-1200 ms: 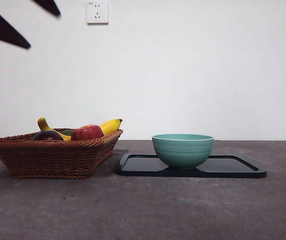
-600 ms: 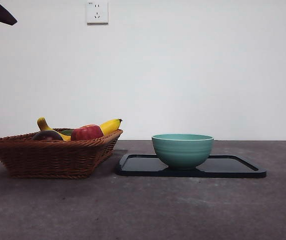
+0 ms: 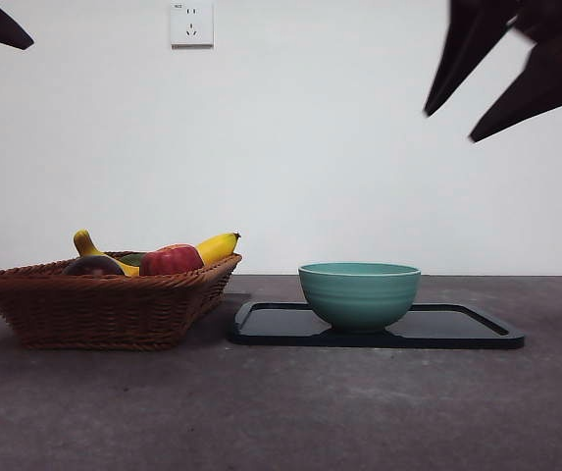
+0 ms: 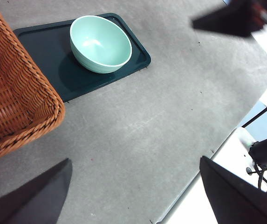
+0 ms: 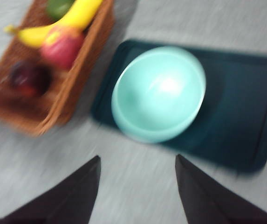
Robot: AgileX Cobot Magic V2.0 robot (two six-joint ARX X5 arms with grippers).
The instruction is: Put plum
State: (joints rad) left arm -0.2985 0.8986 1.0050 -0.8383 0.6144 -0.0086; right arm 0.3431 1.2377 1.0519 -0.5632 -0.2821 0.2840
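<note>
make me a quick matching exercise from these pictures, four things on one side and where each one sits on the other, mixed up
Things:
1. plum
2. bowl
3. socket
4. right gripper

Places:
A. on the dark tray
B. on the white wall
C. in the wicker basket, beside the apple
D. high in the air above the tray, fingers apart

Pairs: 1-C, 2-A, 3-B, 4-D
</note>
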